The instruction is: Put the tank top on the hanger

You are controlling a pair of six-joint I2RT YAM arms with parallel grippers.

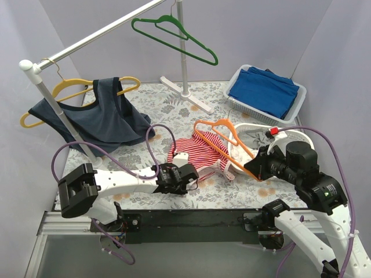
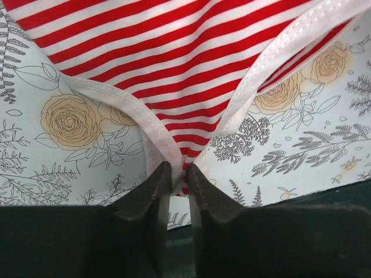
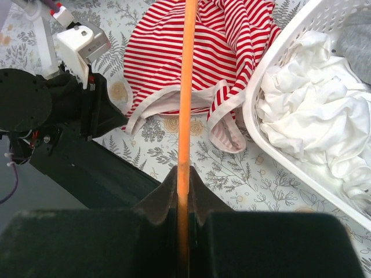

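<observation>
Two grippers work close to the near edge of the floral table (image 1: 226,197). The left gripper (image 2: 178,171) has its fingers pressed together on the tank top (image 1: 200,152), pinching the fabric where two white-edged bands meet. The right gripper (image 3: 183,174) is clamped on a bar of the hanger (image 1: 223,139), and the orange bar runs away from it over the striped cloth. The tank top lies crumpled around the middle of the table, a little toward the near edge, with the hanger crossing over its right part. Just right of it sits a white basket (image 3: 272,46) holding white cloth (image 3: 307,116). In the far right corner a smaller basket (image 1: 236,81) holds a folded blue cloth (image 1: 264,92). Toward the far left corner a navy tank top (image 1: 107,119) hangs on a yellow hanger (image 1: 69,87) from a rail (image 1: 98,36). A green hanger (image 1: 174,35) hangs from the same rail, near the far edge.
</observation>
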